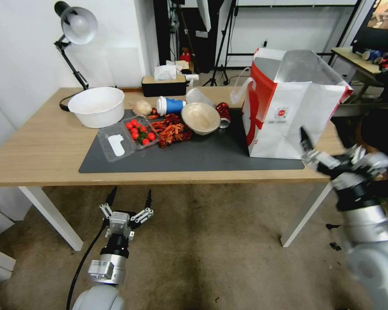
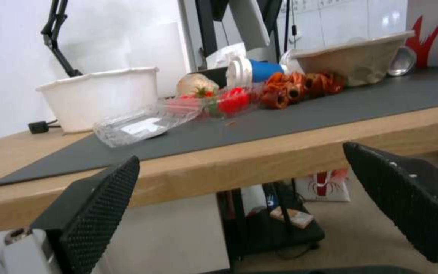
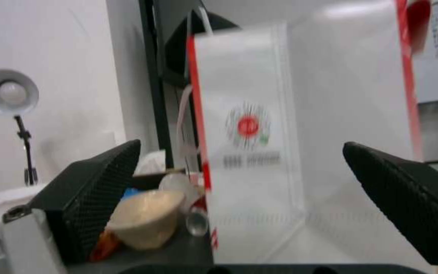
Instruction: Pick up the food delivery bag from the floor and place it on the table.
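The food delivery bag, white with red side panels and a foil lining, stands upright on the right end of the table, partly on the dark grey mat. My right gripper hangs open just off the table's front right corner, close to the bag's front face and not touching it. In the right wrist view the bag with its round red logo sits beyond the spread fingers of the gripper. My left gripper is open and empty above the floor, below the table's front edge.
On the mat lie a clear box of tomatoes, red cooked crayfish, a beige bowl, a blue cup and a red can. A desk lamp stands at the back left. A white table leg stands near my right arm.
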{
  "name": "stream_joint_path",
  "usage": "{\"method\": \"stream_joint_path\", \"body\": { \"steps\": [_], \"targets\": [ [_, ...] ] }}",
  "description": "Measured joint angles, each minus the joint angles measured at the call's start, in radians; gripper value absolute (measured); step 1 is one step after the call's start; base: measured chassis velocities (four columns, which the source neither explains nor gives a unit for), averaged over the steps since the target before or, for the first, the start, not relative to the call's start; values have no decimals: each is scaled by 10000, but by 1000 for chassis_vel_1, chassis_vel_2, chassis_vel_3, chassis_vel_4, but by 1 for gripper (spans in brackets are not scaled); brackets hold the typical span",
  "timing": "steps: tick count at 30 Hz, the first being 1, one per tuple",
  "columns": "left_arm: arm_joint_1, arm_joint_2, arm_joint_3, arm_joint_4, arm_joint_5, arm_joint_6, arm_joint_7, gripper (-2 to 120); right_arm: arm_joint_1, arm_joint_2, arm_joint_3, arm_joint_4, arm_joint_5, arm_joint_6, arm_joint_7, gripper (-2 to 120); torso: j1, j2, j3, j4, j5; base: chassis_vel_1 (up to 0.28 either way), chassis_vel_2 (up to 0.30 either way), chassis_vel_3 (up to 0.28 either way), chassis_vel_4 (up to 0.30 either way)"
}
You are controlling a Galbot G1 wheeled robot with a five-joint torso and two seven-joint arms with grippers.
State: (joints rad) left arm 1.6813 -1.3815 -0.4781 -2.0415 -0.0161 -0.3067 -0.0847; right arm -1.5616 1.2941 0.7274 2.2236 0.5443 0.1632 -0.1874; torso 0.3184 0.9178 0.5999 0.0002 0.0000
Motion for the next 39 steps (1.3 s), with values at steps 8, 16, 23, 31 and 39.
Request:
{"method": "stream_joint_path", "body": {
  "steps": [8,16,23,31,39],
  "targets": [
    [-20,-12,-100,160,-2,-102,-5,100,-545,1095,-415,-987,-1188,777,-570,100,0,0,0,1,-3,0,0,0,0],
    [-71,-75,-125,295,51,-170,-4,100,-1381,1873,-405,-1676,-1738,1694,-862,100,0,0,0,-1,-2,0,0,0,0],
    [-57,-98,-123,300,114,-212,2,100,-1523,2041,-511,-1918,-1829,2064,-861,100,0,0,0,0,-1,0,0,0,0],
    [-38,-107,-139,295,157,-222,2,100,-1507,2027,-516,-1917,-1832,2073,-861,100,0,0,0,0,0,0,0,0,0],
    [-36,-110,-142,293,163,-222,5,100,-1495,2011,-516,-1904,-1818,2065,-857,100,1,-2,0,0,0,0,0,0,0]
  ]
}}
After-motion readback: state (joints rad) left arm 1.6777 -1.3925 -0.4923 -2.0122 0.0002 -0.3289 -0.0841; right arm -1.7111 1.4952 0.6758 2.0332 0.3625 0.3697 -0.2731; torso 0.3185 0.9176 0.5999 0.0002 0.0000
